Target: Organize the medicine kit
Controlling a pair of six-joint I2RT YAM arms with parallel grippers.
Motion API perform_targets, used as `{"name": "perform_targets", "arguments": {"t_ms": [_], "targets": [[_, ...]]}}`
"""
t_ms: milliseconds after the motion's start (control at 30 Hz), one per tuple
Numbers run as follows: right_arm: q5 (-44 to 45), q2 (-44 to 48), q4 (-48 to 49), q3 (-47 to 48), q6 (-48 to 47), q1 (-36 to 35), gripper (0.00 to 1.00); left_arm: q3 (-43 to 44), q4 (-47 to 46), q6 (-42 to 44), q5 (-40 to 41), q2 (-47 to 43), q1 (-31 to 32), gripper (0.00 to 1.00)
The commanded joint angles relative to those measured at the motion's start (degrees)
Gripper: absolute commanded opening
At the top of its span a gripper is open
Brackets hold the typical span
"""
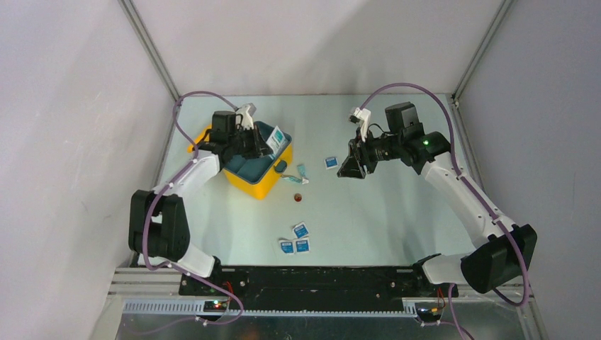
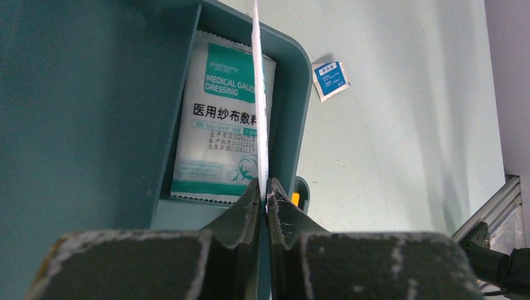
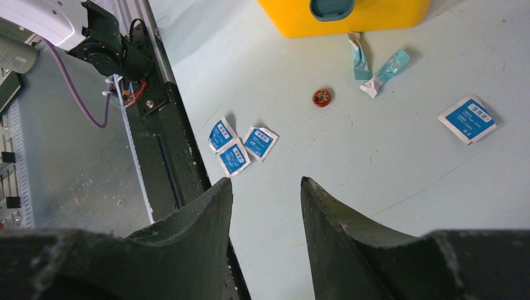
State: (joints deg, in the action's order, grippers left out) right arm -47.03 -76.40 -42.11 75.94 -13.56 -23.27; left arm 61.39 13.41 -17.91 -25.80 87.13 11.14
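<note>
The kit (image 1: 264,185) is a bright yellow box, open at the top, with a blue-grey latch (image 3: 331,7) on its front wall and a teal tray (image 2: 94,94) seated inside. It lies directly beneath the left claw (image 2: 265,192). That claw is clenched on a thin white packet (image 2: 259,94), seen edge-on. Just ahead of its fingertips a gauze packet (image 2: 219,119) lies in the tray's end compartment.

The right claw (image 3: 265,187) is released, jaws apart, above the pale green table (image 1: 397,212). One blue sachet (image 1: 330,162) lies just beside it. Between it and the kit are two teal wrappers (image 1: 298,173) and a red disc (image 1: 298,197). Three sachets (image 3: 240,144) lie nearer the arm bases. Pale grey walls (image 1: 71,106) and aluminium posts (image 1: 152,49) enclose the table.
</note>
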Motion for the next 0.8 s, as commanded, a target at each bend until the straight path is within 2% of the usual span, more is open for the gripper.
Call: {"name": "perform_targets", "arguments": {"t_ms": [0,167,233,333,533,767], "targets": [[-0.9,0.2,1.3,0.1,0.4,0.2,0.49,2.7,0.0,2.3,-0.2,0.9,0.4,0.11],[-1.0,0.4,1.2,0.1,0.3,0.3,0.49,3.7,1.0,4.1,1.5,1.6,0.4,0.17],[-0.9,0.4,1.2,0.1,0.2,0.3,0.49,4.1,1.7,4.7,2.4,1.5,0.4,0.25],[-0.9,0.5,1.2,0.1,0.2,0.3,0.49,4.2,2.7,5.9,4.6,0.6,0.5,0.44],[-1.4,0.1,1.5,0.1,0.4,0.3,0.49,5.9,4.5,10.8,12.5,-4.0,0.6,0.6],[-2.0,-0.4,2.1,0.1,0.8,0.3,0.49,8.2,4.9,11.8,12.7,-3.1,0.9,0.62]]}}
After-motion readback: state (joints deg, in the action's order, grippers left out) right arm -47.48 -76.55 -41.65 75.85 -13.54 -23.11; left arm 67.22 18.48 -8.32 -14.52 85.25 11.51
